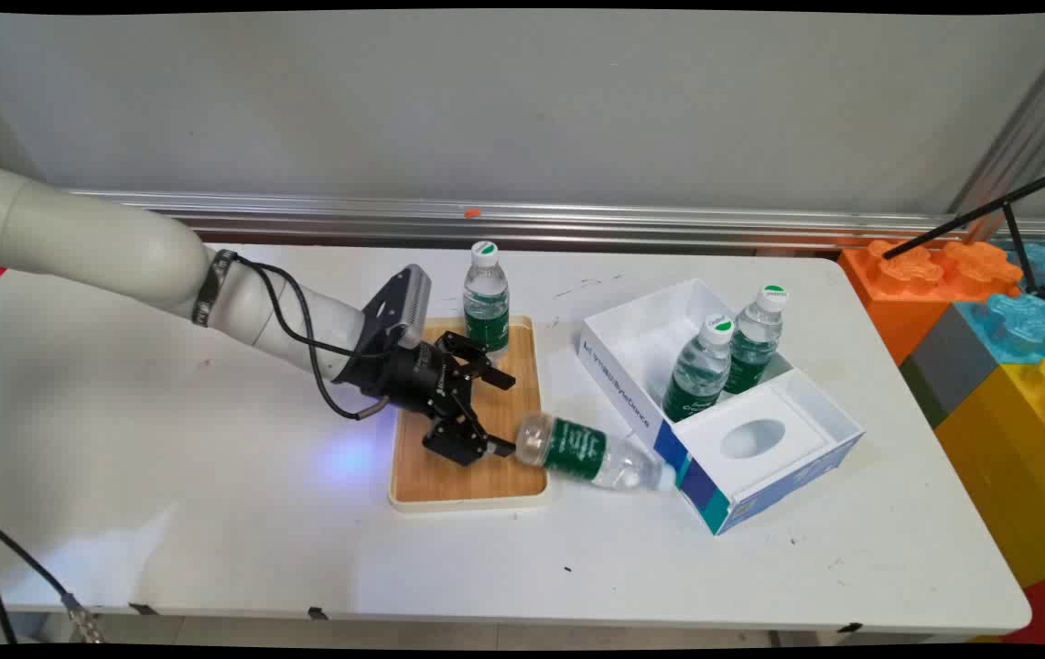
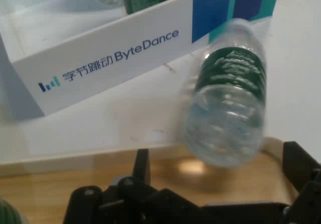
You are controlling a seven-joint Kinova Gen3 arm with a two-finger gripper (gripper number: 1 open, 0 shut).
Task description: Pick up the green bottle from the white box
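**Open gripper beside a fallen water bottle**

A water bottle (image 1: 591, 453) with a green label is lying on its side on the white table (image 1: 211, 513), its base hanging over the right edge of the wooden tray (image 1: 449, 480) and its cap end resting against the white box (image 1: 742, 494). The black gripper (image 1: 497, 414) is hovering low over the tray with its fingers spread apart, gripping nothing; the near finger (image 1: 477, 446) is sitting just beside the bottle's base. A second bottle (image 1: 486, 297) is standing upright at the tray's far edge. Two more bottles (image 1: 728, 352) are standing inside the box, which is showing ByteDance lettering (image 2: 145, 45) on its side.
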